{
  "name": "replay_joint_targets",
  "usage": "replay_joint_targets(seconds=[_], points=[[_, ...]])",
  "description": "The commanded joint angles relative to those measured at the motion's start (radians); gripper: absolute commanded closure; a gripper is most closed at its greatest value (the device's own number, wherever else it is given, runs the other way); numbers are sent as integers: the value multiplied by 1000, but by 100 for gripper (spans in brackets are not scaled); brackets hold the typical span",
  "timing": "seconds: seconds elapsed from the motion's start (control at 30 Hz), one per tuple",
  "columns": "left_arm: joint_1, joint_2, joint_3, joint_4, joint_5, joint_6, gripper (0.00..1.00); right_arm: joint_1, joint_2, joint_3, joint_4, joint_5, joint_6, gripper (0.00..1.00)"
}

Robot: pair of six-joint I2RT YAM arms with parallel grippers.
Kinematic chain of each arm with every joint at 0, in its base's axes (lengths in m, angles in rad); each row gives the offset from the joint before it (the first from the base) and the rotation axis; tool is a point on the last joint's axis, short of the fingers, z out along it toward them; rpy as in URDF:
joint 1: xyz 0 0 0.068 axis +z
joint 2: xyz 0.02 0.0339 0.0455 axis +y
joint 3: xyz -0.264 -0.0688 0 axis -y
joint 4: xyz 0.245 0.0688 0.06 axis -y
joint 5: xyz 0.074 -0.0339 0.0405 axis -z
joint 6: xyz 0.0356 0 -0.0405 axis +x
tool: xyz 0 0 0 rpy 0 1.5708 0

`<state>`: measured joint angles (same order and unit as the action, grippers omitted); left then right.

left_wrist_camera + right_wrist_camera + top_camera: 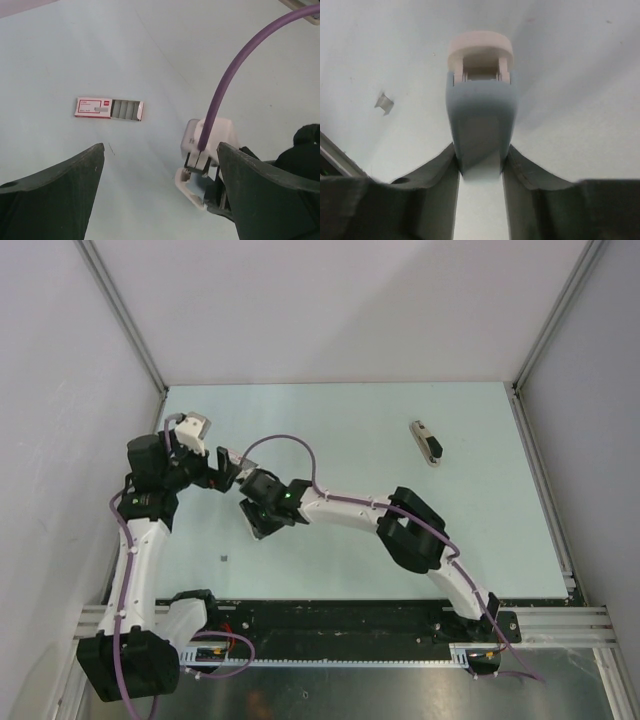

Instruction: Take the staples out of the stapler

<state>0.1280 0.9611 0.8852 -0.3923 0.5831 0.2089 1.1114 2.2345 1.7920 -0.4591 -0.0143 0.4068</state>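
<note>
Grippers, left to right. Left gripper (161, 150) sits centre-left in the overhead view, jaws spread wide, hovering above the pale green table (350, 420). In its wrist view a pink-and-white staple box (109, 108) lies flat at upper left. The box's tray is slid partly out to the right, with grey staple strips showing. A thin stray sliver (111, 149) lies just below the box.

Right arm reaches across toward the left one. Right gripper (481, 150) ends up just right of the left gripper; can't tell if they touch. It is pinching a blue-grey oblong stapler (480, 125) by its sides. The stapler's cream rounded end points away from the wrist, and a slot with metal shows at that end. A small bent metal scrap (384, 102) lies on the table at the left of the right wrist view.

Another object lies flat at upper right of the overhead view. Its black end points toward lower right, and it sits well apart from both grippers.
</note>
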Motion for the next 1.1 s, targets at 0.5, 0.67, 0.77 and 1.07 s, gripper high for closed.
replay_joint_targets(seconds=[0.5,0.67,0.77,1.07], points=[[7,33,-39,70,-164,-126,0,-24,-16,129,-135,-10,27,12],[-32,58,-57,70,-159,-77,0,-121,-183,-8,-62,-69,15,14],[-94,69,-60,70,-187,-54,1,-235,-275,-62,-64,-50,-8,5],[-440,156,-95,83,-323,29,1,-677,-316,-72,-156,97,-135,1]])
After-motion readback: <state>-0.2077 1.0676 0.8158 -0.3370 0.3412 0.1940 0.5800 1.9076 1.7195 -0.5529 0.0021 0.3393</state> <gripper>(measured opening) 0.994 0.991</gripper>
